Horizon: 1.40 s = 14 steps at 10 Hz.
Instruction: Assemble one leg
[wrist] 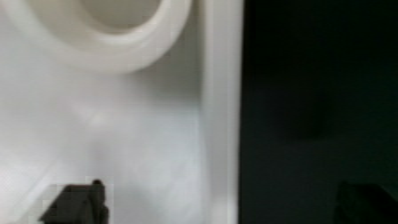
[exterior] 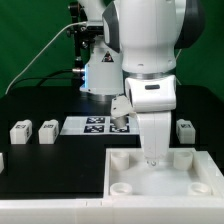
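- 1 arm works here. Its gripper (exterior: 152,158) hangs low at the rim of the white tray (exterior: 205,186) that lies farthest from the exterior camera, close to a round corner socket (wrist: 121,28).
- The jaws look spread and empty. 1 dark fingertip (wrist: 73,205) shows over the tray's floor, the other is hard to tell from the black table (exterior: 50,175), and nothing lies between them.
- My reading is that the fingers straddle the tray's wall so as to take hold of the tray or shift it before any leg goes in. Whether they touch the wall I cannot tell.
- 0 legs stand in the sockets that show, so the task looks to be near its start.
- 4 legs lie loose on the table, none in the gripper. The first leg (exterior: 19,130) and second leg (exterior: 47,130) sit side by side toward the exterior view's left. The third leg (exterior: 185,128) sits toward its right, just beyond the tray.
- The marker board (exterior: 92,124) lies flat between the second leg and the arm.
- Each leg is a small, squat white block, far smaller than the tray, with a black-and-white square tag on the top face. Finer detail is too small to tell.
- The wrist view shows none of the legs.
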Motion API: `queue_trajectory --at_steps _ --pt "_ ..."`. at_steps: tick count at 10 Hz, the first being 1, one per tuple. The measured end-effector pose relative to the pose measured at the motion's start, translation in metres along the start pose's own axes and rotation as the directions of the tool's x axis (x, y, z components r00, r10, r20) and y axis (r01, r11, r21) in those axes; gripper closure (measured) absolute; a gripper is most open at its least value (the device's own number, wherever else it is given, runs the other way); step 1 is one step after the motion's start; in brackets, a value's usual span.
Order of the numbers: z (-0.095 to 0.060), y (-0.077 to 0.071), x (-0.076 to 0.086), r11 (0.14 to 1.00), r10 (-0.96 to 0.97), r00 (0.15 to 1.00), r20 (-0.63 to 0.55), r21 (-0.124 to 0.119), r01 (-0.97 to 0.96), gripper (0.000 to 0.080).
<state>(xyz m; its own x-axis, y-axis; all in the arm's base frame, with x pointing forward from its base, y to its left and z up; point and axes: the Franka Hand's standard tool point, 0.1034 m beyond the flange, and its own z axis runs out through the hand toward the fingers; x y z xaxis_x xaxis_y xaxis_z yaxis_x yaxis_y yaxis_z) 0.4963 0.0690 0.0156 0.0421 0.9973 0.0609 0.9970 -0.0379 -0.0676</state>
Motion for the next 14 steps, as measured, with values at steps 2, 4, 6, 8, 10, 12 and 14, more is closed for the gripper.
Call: queue_trajectory --at_steps 2,4,6,8,10,12,14 --pt "0.0 0.0 -0.001 1.0 0.001 1.0 0.0 0.0 -0.001 0.0151" --pt "-0.009 0.003 -0.004 1.0 0.015 1.0 0.002 -0.012 -0.015 0.0151" --pt "-0.03 0.0 0.002 0.998 0.06 0.998 0.009 -0.037 -0.06 0.0151" --pt "-0.041 -0.008 0.021 0.982 0.186 0.983 0.006 -0.044 -0.186 0.0151" --pt "-0.041 -0.024 0.051 0.905 0.423 0.906 -0.014 -0.046 -0.423 0.0151" --pt "-0.044 -0.032 0.074 0.769 0.638 0.77 -0.028 -0.042 -0.638 0.0151" --pt "-0.042 -0.038 0.086 0.589 0.807 0.589 -0.044 -0.017 -0.808 0.0151"
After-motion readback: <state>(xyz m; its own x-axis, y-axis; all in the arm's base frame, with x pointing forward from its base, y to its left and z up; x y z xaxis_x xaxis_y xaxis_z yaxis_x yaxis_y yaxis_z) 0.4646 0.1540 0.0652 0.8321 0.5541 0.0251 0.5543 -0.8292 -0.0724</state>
